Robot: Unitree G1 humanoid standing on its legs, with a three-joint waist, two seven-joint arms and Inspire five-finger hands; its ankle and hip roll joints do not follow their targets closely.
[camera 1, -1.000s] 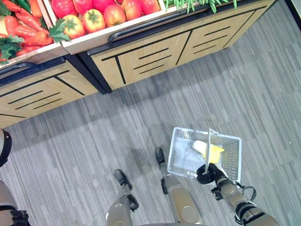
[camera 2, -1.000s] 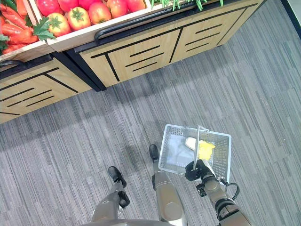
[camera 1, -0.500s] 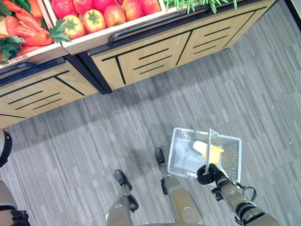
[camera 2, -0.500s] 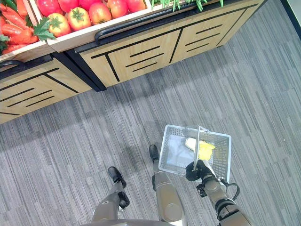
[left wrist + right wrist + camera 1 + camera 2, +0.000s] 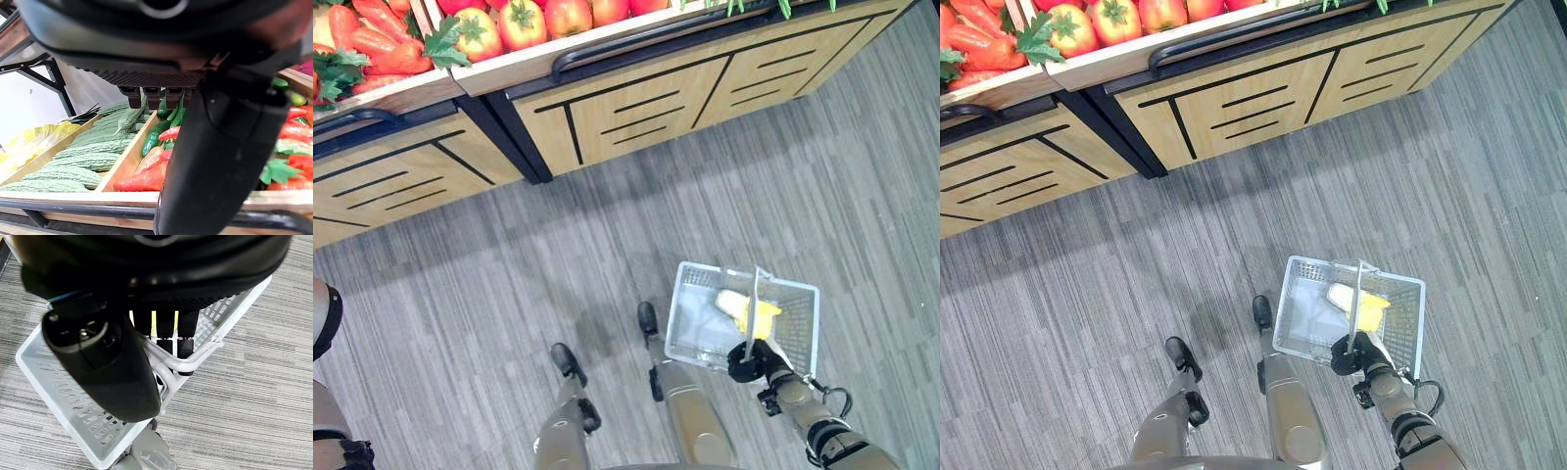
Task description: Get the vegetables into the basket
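- Basket [image 5: 700,318]: pale grey slotted plastic, hanging above the grey striped floor [image 5: 509,284] at the near right, its wire handle [image 5: 751,311] standing up.
- Inside the basket, toward its far right corner, lies a yellow vegetable with a pale end [image 5: 744,308]; its kind cannot be told.
- Right hand [image 5: 748,361]: dark fingers curled round the handle, clamped on it. The right wrist view shows the fingers [image 5: 168,328] hooked over the grey handle bar [image 5: 168,364], with the basket wall [image 5: 68,396] and floor beyond.
- Left hand [image 5: 215,147]: thumb and the short row of fingers [image 5: 156,95] appear in its wrist view, pointing toward the produce and touching nothing; whether they are straight or curled cannot be told.
- Beyond the left hand: a wooden tray of bumpy green bitter gourds [image 5: 73,161], pale yellow leafy greens [image 5: 29,144] at its side, then a compartment of red and green peppers [image 5: 156,156].
- Far edge of the scene: wooden display stand [image 5: 636,98] with black-lined panels and a black rail [image 5: 636,44].
- On the stand: red and yellow tomatoes [image 5: 524,18], and at the far left, orange-red peppers with green leaves [image 5: 382,49].
- The stand is well apart from the basket, with bare floor between them.
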